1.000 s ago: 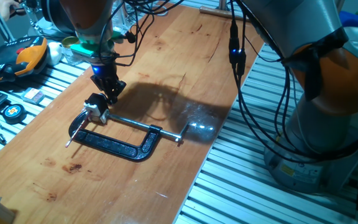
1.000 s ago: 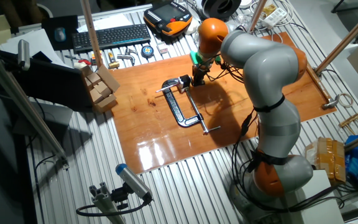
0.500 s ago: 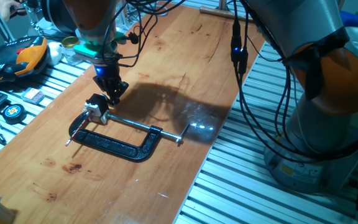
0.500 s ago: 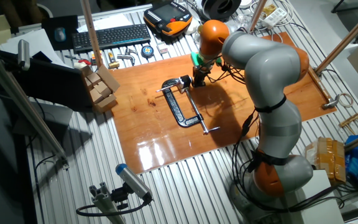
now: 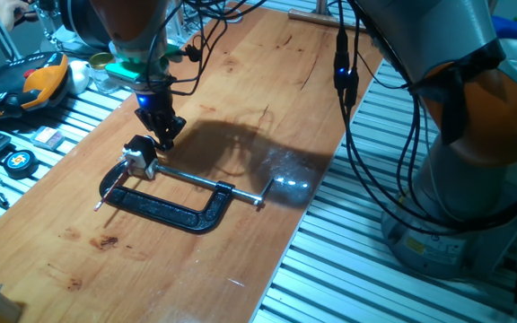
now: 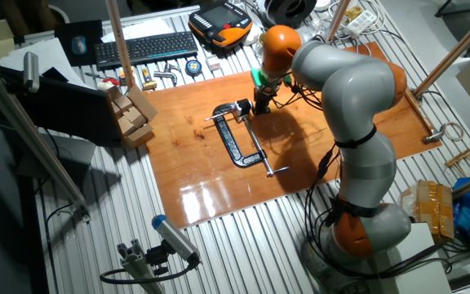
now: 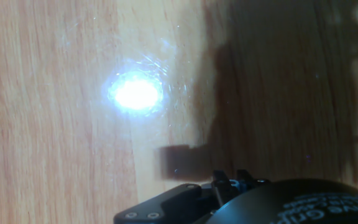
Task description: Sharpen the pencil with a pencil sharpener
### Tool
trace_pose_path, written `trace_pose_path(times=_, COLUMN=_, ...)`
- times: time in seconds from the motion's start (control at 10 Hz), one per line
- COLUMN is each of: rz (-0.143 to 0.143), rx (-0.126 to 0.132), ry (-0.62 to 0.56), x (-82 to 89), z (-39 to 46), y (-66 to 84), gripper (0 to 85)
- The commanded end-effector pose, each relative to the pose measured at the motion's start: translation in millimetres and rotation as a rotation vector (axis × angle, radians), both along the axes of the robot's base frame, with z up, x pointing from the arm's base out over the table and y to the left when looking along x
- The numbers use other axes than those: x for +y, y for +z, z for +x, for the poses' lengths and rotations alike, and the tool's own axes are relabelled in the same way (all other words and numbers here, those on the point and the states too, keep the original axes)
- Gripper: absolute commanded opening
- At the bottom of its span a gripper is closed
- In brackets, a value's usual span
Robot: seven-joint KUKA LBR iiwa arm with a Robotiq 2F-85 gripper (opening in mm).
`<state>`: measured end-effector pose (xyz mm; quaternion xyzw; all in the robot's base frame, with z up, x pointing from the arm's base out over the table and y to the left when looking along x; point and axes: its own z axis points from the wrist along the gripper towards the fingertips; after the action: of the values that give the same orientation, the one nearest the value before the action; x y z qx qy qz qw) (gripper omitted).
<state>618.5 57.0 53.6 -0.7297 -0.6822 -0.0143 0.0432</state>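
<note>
One fixed view shows the gripper [image 5: 165, 137] hanging just above the pencil sharpener [image 5: 138, 154], which sits held in the black clamp [image 5: 164, 208]. It holds nothing, and it is nearly closed. The pencil [image 5: 109, 190] sticks out of the sharpener, so picking it up looks like the next job.

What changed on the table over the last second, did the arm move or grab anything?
The gripper drew back slightly from the pencil sharpener, taking hold of nothing. The sharpener, the pencil and the C-clamp stayed where they were on the wooden board.
</note>
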Motion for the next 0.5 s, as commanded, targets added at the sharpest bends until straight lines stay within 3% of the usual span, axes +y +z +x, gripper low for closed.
trace_pose_path(times=0.0, rz=0.001, rx=0.003, ry=-0.002, x=0.2, z=-0.4, y=1.5, gripper=0.0)
trace_pose_path(times=0.4, rz=-0.005, rx=0.015, ry=-0.009, x=0.3, z=-4.3, y=11.3, gripper=0.0)
